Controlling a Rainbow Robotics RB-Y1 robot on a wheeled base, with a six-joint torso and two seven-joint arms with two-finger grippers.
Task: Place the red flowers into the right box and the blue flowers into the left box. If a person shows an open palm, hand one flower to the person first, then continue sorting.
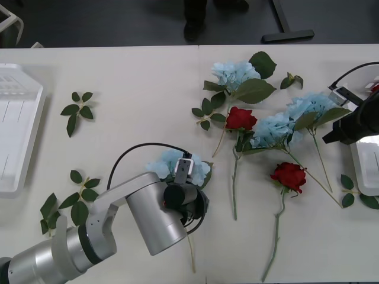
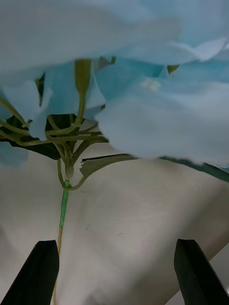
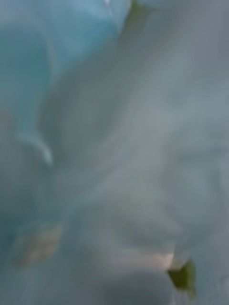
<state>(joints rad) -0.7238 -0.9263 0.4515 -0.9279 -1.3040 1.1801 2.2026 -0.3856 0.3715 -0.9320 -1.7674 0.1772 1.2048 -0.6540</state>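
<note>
Sorting has barely begun: the left box sits bare at one bench edge, the right box holds a red flower at the other, while blue flowers and red flowers lie strewn between. The left gripper presses into one blue bloom, its state untold; the right gripper, jaws spread, hovers over another. No writing is legible.
</note>
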